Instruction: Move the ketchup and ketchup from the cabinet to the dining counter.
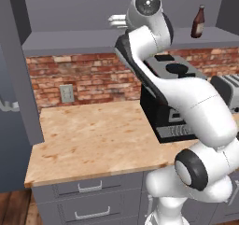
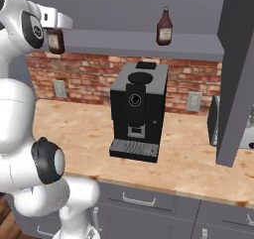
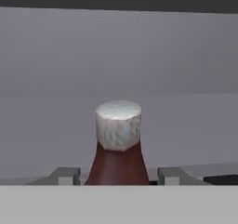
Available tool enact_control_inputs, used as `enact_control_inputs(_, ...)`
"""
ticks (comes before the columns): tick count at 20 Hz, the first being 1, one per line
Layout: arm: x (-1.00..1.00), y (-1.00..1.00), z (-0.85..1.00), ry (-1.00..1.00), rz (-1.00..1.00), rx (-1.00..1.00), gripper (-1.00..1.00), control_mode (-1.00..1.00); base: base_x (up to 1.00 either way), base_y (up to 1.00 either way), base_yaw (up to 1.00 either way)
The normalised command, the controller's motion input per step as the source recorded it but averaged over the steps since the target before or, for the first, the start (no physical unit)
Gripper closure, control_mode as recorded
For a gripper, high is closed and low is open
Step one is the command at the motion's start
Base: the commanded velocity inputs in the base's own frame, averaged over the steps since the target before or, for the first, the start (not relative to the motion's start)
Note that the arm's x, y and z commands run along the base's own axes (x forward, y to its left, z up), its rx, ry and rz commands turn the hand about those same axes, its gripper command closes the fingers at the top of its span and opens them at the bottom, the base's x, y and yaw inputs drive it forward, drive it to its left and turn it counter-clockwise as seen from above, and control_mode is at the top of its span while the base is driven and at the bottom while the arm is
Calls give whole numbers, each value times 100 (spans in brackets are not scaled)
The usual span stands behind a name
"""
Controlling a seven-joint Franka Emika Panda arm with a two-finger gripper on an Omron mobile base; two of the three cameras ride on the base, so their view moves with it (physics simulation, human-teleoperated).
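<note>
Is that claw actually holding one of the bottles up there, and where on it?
It looks so: the claw has a finger on each side of the ketchup bottle, below its pale cap. Whether the fingers truly press it cannot be told.

One ketchup (image 2: 164, 27) (image 2: 56, 40) on cabinet shelf (image 2: 149, 43), one between claw's fingers; coffee machine (image 2: 137, 111) below.

Ketchup bottles (image 2: 164, 29) (image 3: 118, 165): glossy dark red-brown, glass-like, pale paper-like label. Near bottle's cap (image 3: 118, 125) looks whitish, mottled, faceted. Cabinet shelf (image 2: 149, 43): flat matt grey, smooth. Table (image 1: 93, 140): beige marbled top, slight sheen, reddish flecks. Back wall (image 1: 88, 77): rough red brick. Coffee machine (image 2: 136, 111): black plastic, semi-matt, ribbed metal-look drip tray at 6 o'clock. Drawer handles (image 1: 90, 187): brushed silver metal.
</note>
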Motion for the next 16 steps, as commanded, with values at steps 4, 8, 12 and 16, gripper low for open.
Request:
enact_control_inputs(4, -100, -44, -7, -4, 0, 3, 100, -100, 0, 0, 0)
enact_control_inputs(8, -100, -26, 0, 0, 0, 2, 100, -100, 0, 0, 0)
enact_control_inputs(12, -100, -16, 0, 6, 0, 0, 100, -100, 0, 0, 0)
enact_control_inputs(16, -89, -8, -4, 14, 0, 0, 100, -100, 0, 0, 0)
